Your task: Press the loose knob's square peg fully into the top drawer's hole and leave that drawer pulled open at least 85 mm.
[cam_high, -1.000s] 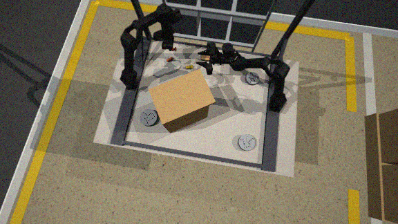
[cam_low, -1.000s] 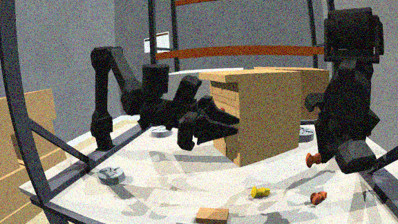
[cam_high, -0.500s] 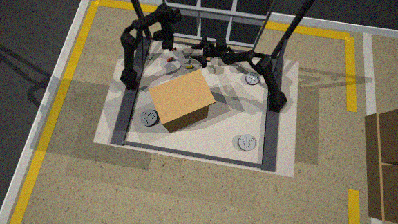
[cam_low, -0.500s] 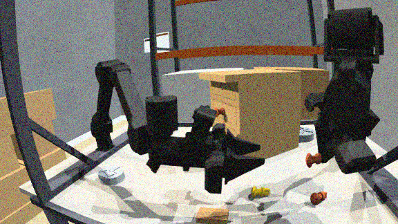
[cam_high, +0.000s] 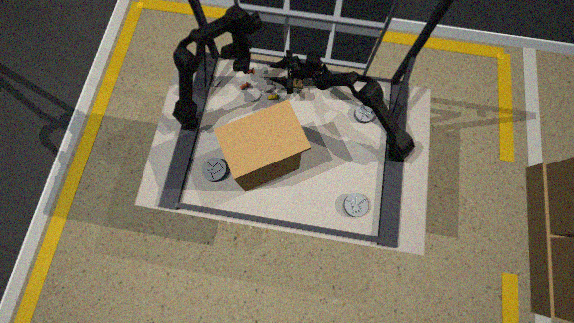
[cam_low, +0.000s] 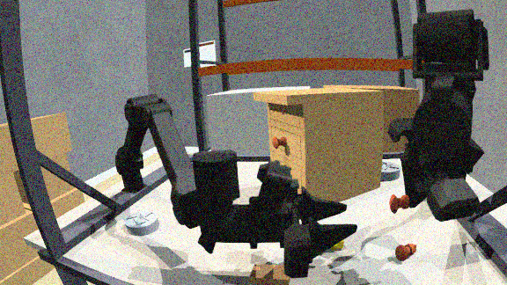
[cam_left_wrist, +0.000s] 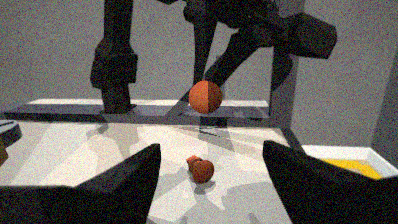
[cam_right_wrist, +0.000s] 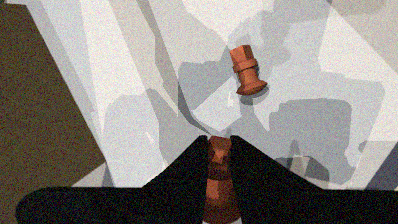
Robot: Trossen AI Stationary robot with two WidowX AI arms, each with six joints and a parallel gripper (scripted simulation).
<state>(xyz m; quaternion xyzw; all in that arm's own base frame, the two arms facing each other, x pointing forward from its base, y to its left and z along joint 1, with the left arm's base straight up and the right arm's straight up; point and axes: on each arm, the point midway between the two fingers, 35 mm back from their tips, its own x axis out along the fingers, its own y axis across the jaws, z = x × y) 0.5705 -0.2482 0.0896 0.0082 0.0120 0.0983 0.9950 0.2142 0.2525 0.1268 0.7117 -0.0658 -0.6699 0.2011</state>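
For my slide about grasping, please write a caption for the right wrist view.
The right gripper grips an orange knob; a second knob lies apart from it.

Left claw [cam_high: 272, 72] [cam_low: 350, 216] [cam_left_wrist: 212, 145] lower, swung away from the cabinet [cam_high: 264, 137] [cam_low: 343, 145]
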